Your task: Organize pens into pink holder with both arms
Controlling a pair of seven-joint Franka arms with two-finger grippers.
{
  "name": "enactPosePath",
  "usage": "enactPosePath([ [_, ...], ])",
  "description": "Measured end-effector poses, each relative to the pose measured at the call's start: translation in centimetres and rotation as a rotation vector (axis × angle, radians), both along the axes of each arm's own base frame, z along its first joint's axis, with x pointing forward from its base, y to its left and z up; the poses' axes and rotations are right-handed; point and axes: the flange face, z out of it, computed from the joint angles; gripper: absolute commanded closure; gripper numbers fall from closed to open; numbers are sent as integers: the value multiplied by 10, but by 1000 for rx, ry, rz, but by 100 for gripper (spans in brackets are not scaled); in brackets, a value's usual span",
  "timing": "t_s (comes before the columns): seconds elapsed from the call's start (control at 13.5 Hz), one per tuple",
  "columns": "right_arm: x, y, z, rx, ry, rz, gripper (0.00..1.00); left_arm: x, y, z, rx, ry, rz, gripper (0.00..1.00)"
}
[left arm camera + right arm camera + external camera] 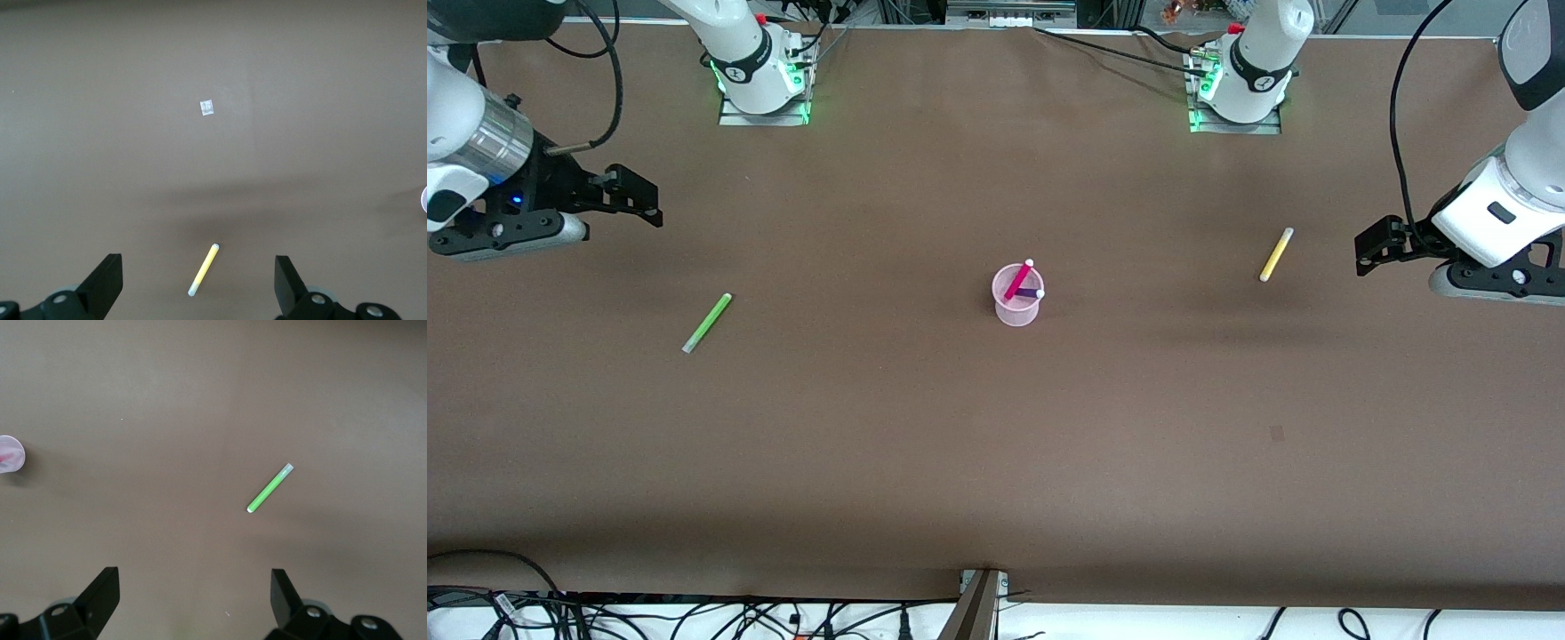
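With the magenta pen and purple pen already leaning in the pink holder at mid-table, it looks half done: the green pen lies flat at the holder's 9 o'clock toward the right arm's end, the yellow pen flat at its 3 o'clock toward the left arm's end. Both the left gripper and right gripper hang released and empty over the table ends, each with its pen in wrist view. Most of the purple pen is hidden inside the holder, which is cut off at both wrist views' edges.
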Motion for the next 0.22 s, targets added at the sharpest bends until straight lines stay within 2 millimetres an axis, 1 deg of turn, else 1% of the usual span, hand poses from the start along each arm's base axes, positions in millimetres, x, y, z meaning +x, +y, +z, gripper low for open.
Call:
enactPosePath([
  [0.22,0,2,6,-11,-8,9,0,0,0,0,0,0,0,0],
])
